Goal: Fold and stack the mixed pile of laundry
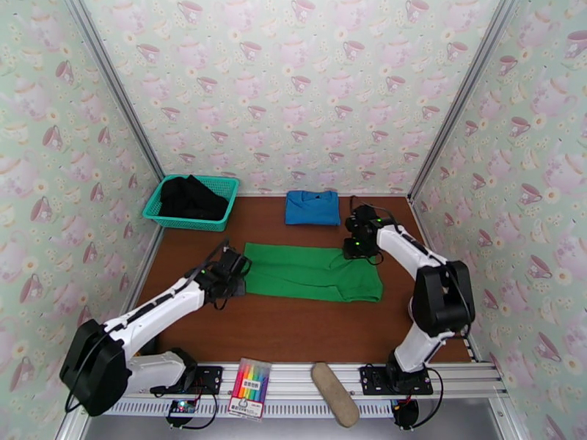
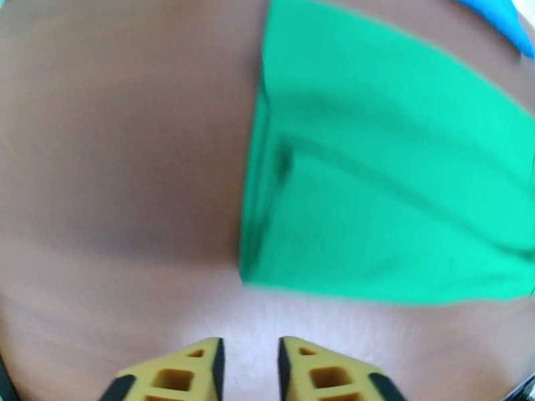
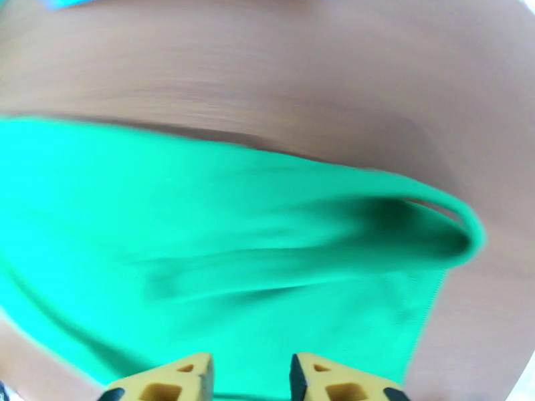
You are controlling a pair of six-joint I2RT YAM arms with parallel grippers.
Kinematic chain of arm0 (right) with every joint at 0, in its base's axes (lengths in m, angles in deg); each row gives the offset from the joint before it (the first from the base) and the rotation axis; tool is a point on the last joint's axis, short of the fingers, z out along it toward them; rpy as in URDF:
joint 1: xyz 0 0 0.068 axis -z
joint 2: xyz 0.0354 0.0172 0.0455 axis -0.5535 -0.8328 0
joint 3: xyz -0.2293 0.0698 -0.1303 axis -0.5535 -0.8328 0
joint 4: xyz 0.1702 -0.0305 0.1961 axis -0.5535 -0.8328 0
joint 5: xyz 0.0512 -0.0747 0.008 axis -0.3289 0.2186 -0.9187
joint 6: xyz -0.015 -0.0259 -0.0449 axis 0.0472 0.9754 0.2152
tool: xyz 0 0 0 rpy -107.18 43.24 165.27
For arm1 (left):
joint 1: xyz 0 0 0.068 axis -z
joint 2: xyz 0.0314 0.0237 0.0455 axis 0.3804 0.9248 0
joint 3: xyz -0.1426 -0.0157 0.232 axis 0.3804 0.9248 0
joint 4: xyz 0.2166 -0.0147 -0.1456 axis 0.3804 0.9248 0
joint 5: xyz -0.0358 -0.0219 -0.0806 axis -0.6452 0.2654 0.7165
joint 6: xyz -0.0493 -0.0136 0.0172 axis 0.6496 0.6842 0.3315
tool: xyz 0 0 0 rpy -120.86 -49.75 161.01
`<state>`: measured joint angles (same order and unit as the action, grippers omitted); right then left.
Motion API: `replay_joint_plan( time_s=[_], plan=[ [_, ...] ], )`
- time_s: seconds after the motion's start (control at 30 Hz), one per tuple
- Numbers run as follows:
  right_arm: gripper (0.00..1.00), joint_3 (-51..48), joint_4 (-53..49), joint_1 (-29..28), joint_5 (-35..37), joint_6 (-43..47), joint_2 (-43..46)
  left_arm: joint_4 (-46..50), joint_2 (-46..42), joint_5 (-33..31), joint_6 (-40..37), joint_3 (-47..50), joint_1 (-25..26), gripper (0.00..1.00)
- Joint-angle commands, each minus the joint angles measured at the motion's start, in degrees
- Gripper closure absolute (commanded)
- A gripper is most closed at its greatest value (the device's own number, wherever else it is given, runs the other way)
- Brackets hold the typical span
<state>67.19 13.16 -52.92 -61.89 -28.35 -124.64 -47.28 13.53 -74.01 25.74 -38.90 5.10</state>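
A green garment (image 1: 312,271) lies folded into a long flat strip across the middle of the brown table. A bright blue garment (image 1: 312,207) rests folded behind it near the back wall. The black garment (image 1: 192,197) is bunched inside the teal basket. My left gripper (image 1: 238,269) hovers at the strip's left end; in the left wrist view its yellow fingers (image 2: 194,369) stand slightly apart over bare table, short of the green cloth (image 2: 374,195). My right gripper (image 1: 359,243) is at the strip's far right corner, fingers (image 3: 180,379) parted above the green cloth (image 3: 200,248), nothing between them.
The teal mesh basket (image 1: 163,216) sits at the back left corner. On the front rail lie a pack of coloured markers (image 1: 249,389) and a tan oblong object (image 1: 335,394). Patterned walls close in on the left, right and back.
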Motion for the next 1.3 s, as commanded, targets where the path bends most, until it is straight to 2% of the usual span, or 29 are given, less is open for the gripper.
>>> replay_joint_plan(
  time_s=[0.0, 0.13, 0.33, 0.53, 0.77, 0.93, 1.03, 1.13, 1.27],
  plan=[
    [0.59, -2.7, 1.7, -1.9, -2.2, -4.1, 0.3, -1.9, 3.0, 2.3, -3.9, -4.8, -3.1, 0.67],
    [0.6, -4.3, 2.7, -1.8, -1.7, -5.7, -3.9, -3.1, 5.1, 5.0, -5.2, -8.5, -5.6, 0.68],
    [0.63, -5.4, 0.2, 0.1, 2.6, -3.4, -11.4, -2.5, 2.4, 5.8, -5.3, -8.6, -6.3, 0.64],
    [0.65, -1.5, -2.4, 5.0, 7.3, 1.3, -18.7, 2.4, -0.5, 6.8, -7.0, -9.8, -6.5, 0.51],
    [0.65, 12.1, -6.9, 9.6, 12.2, 8.5, -27.0, 5.3, -3.5, 9.0, -6.8, -10.0, -6.5, 0.45],
    [0.63, 25.0, -10.7, 10.5, 14.4, 12.7, -32.6, 3.3, 0.4, 12.5, -6.8, -10.6, -6.5, 0.44],
    [0.6, 24.4, -10.7, 9.9, 12.5, 11.3, -28.7, -0.1, 5.6, 14.7, -7.1, -12.2, -6.4, 0.44],
    [0.56, 17.4, -8.0, 7.0, 11.2, 9.1, -19.4, -3.0, 13.6, 15.5, -8.5, -16.0, -6.5, 0.44],
    [0.51, 7.7, -5.4, -2.0, 10.0, 5.3, -7.0, -7.1, 24.3, 16.9, -10.6, -21.6, -6.5, 0.45]
  ],
)
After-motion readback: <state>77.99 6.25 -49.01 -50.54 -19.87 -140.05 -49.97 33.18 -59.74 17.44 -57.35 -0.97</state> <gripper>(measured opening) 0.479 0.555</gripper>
